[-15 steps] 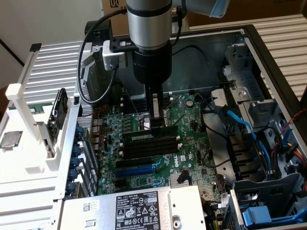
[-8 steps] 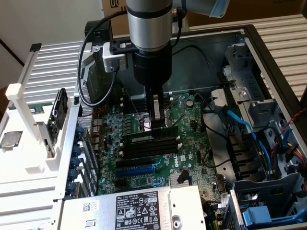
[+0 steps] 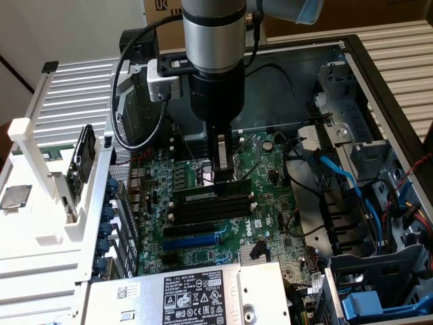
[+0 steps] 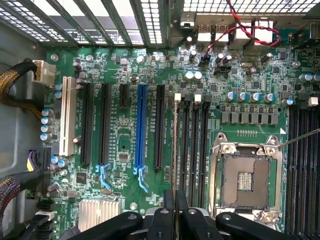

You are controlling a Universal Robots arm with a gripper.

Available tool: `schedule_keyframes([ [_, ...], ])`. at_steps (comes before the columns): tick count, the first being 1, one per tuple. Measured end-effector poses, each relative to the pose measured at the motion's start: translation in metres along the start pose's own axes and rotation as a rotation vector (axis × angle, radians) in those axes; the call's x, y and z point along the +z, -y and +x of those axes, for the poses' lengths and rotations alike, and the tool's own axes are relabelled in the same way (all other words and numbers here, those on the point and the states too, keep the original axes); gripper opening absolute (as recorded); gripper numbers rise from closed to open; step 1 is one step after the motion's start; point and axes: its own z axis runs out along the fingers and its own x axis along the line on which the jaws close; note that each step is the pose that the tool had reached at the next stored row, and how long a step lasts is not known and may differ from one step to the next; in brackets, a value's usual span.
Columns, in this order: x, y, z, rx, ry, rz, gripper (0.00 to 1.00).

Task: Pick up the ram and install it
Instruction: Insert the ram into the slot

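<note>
Exterior view: our gripper (image 3: pixel 223 177) pinches the ram (image 3: pixel 201 193) over the slots (image 3: pixel 210 215); if we press it misaligned, it may jam.

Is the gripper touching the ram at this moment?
Touching. In the exterior view the gripper pinches the ram by its top edge over the memory slots; the wrist view shows that thin edge running into the gripper.
</note>
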Motion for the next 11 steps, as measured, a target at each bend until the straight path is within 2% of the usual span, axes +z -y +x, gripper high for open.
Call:
schedule_keyframes([
  [4, 0.0028, 0.0001, -0.0002, 0.0, 0.0013, -0.0056, 0.13],
  [8, 0.0041, 0.0002, -0.0002, -0.001, 0.0086, -0.0117, 0.13],
  [11, 0.0044, 0.0002, 0.0015, -0.001, 0.0124, -0.0121, 0.13],
])
